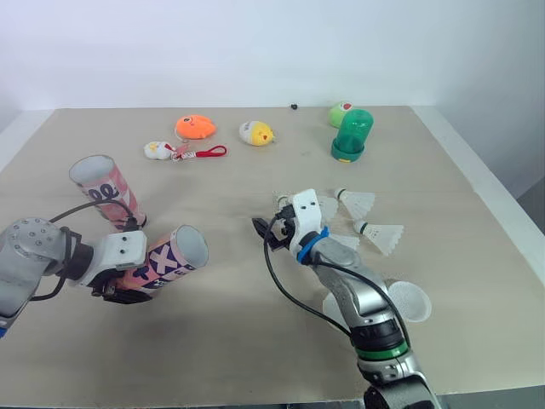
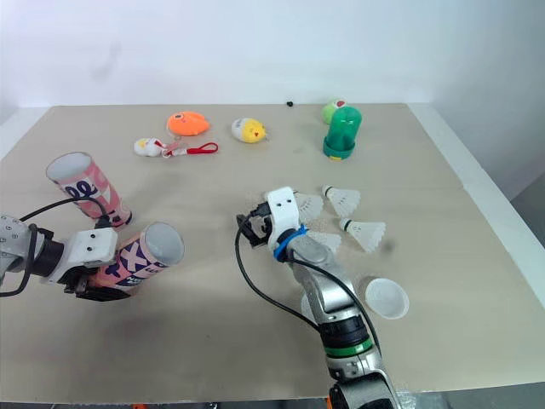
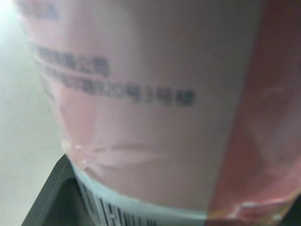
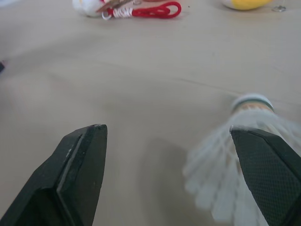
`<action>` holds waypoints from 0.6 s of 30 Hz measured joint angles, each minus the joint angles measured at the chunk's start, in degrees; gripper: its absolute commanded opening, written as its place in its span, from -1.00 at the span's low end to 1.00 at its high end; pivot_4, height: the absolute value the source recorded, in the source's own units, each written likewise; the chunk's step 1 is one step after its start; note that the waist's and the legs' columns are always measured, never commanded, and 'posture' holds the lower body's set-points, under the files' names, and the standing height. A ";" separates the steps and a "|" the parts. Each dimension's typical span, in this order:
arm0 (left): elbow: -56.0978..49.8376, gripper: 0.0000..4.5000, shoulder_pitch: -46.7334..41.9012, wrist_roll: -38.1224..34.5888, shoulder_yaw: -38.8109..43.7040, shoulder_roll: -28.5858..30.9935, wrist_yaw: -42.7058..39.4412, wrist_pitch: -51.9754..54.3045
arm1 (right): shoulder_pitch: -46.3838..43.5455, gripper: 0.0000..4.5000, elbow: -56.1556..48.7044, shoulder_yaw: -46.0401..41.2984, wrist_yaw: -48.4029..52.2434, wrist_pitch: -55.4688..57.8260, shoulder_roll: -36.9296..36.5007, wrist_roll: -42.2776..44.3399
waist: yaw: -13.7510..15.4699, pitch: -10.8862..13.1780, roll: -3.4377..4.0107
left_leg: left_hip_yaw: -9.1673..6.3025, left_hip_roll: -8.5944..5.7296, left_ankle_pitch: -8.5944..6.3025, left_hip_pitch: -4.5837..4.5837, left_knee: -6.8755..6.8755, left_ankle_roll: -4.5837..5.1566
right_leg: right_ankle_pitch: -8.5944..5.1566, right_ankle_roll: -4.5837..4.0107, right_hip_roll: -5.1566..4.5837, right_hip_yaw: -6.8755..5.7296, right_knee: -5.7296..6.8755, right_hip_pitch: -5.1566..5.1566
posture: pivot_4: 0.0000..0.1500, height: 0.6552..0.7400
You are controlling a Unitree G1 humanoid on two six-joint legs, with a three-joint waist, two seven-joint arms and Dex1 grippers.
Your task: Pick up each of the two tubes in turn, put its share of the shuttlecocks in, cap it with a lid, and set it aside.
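The right gripper (image 4: 167,132) sits just right of centre in the head views, low over the table (image 1: 230,341), with its fingers spread wide and nothing between them. A shuttlecock (image 4: 216,174) lies just beside one finger, its feather skirt nearer the gripper and its cork farther off. A second shuttlecock (image 1: 356,203) and a third shuttlecock (image 1: 381,235) lie to the right of it. A clear lid (image 1: 411,300) lies at lower right beside the forearm.

At lower left the left gripper (image 1: 132,273) is clamped round a pink tube (image 1: 170,258), tilted with its open mouth facing right. A second tube (image 1: 106,192) leans just above and left of it.

The shuttlecock is probably feather-light, with a skirt that crushes easily. It is best pinched gently at the firm cork or low on the skirt's stems. The tube looks like stiff card, light but smooth, so a grip round mid-body suits it.

Toys (image 1: 195,127) and a green container (image 1: 352,135) lie along the top.
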 measured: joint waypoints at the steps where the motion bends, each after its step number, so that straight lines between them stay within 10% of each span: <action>1: 0.00 0.36 0.00 0.00 0.00 0.00 -0.01 0.03 | -0.73 0.98 1.43 -0.13 -0.01 -0.55 0.40 0.01 | 0.00 0.00 0.00 | 0.00 0.00 0.00 0.00 0.00 0.00 | 0.00 0.00 0.00 0.00 0.00 0.00 | 1.00 1.00; 10: -0.09 0.36 0.11 -0.05 0.11 -0.04 0.14 0.21 | -1.76 -0.85 7.07 -2.30 -0.85 -1.77 2.76 0.41 | 0.00 0.00 0.00 | -0.01 0.00 0.00 0.00 -0.03 0.00 | 0.00 0.00 0.00 -0.01 0.00 0.00 | 1.00 1.00; 18: -0.29 0.36 0.40 -0.06 0.35 -0.07 0.25 0.34 | -1.48 -0.96 6.87 -1.91 1.67 -1.77 2.90 1.31 | -0.01 0.01 0.01 | -0.04 0.01 0.00 0.01 -0.06 0.00 | -0.02 -0.01 0.01 -0.03 0.00 -0.01 | 1.00 1.00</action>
